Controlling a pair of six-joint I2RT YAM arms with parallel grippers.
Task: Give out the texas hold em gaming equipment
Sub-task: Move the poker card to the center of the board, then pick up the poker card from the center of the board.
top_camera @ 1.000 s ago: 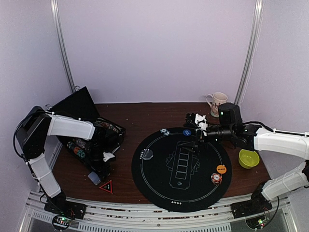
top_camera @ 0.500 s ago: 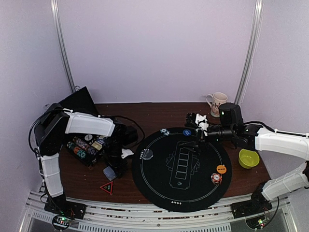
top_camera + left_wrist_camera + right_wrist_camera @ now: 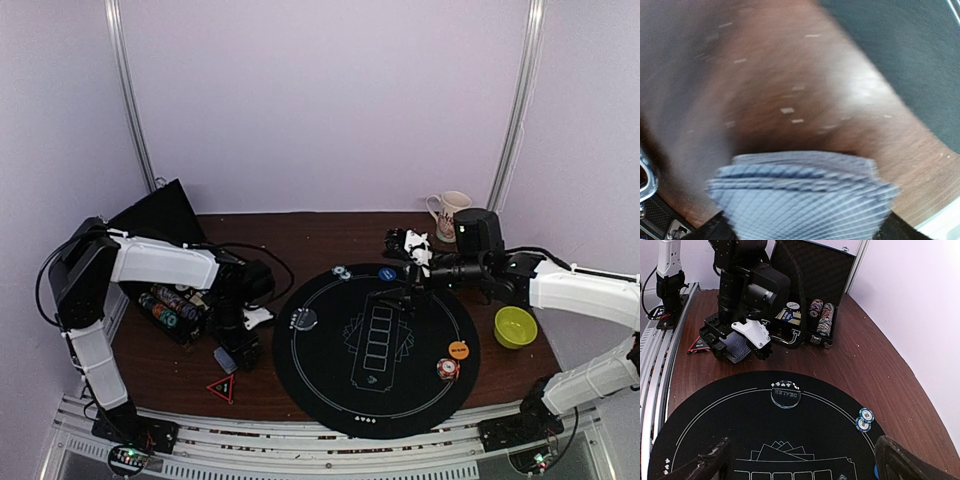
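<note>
A grey-blue-backed deck of playing cards is held fanned over the brown table, just left of the black round mat. My left gripper holds the deck with its jaws open wide, one finger at each side. The deck also shows in the right wrist view. My right gripper hovers open and empty over the mat's far side. On the mat are a clear dealer button, two blue-edged chips, a blue button, an orange button and a red-white chip stack.
An open black case with rolls of chips stands at the left, behind the left arm. A red triangle marker lies near the front edge. A green bowl and a patterned mug sit at the right.
My left gripper carried the deck rightward from beside the case toward the mat, and its jaws have widened around it. The right arm has stayed put.
</note>
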